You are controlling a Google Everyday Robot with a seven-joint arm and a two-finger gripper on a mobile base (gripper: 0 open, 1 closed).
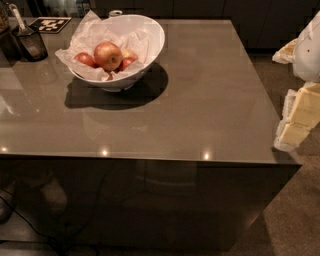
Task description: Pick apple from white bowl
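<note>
Altogether four apples lie in one white bowl, which stands on the far left part of the tabletop. The apple, the largest and glossiest, sits in the middle of the bowl on crumpled white paper. One smaller dark red apple touches it on the left, and a second small red apple sits just beside it on the right. A yellowish apple is mostly hidden behind these, so only a sliver shows. The paper spills over the bowl's left rim and covers the lower parts of the fruit.

One dark cup with a single utensil stands at the far left corner, well apart from the bowl. One black-and-white marker card lies behind it. A small pale round object peeks out behind the bowl; what it is cannot be made out.

One gripper hangs at the right edge of the view, off the tabletop's right side and well apart from the bowl. It is cut off by the frame, it holds nothing that can be seen, and whether it is wide or narrow cannot be told.
</note>
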